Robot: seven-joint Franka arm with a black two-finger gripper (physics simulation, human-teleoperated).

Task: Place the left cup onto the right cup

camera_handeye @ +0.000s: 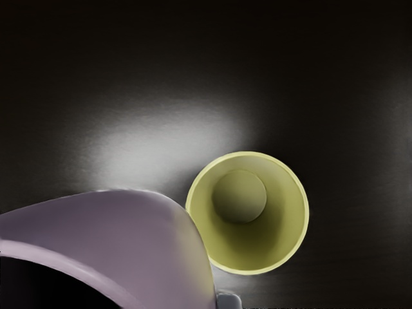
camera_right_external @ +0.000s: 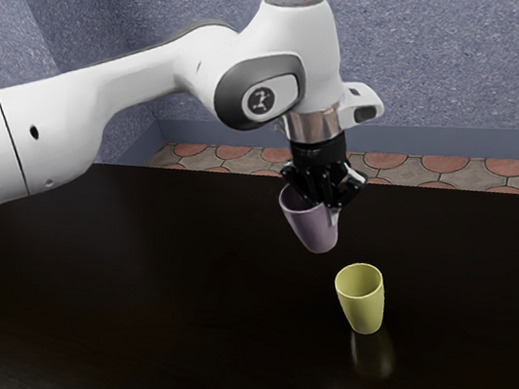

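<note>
1. Here, the smooth yellow-green handleless cup point(camera_right_external: 361, 299) stands upright on the glossy dark table point(camera_right_external: 161, 319).
2. Just above that cup, toward the exterior view's left, the smooth mauve cup point(camera_right_external: 309, 228) hangs tilted, clear of the table.
3. The black two-finger gripper point(camera_right_external: 327, 206) pinches the mauve cup's rim.
4. Beyond the yellow-green cup, terracotta floor tiles point(camera_right_external: 433, 167) meet a blue-grey wall point(camera_right_external: 450, 26).

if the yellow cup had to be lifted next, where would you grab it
By the rim, from straight above, one finger inside the wall and one outside. The yellow cup stands upright, mouth open and empty; its wall tapers toward the base, so a side pinch might slip.
</note>
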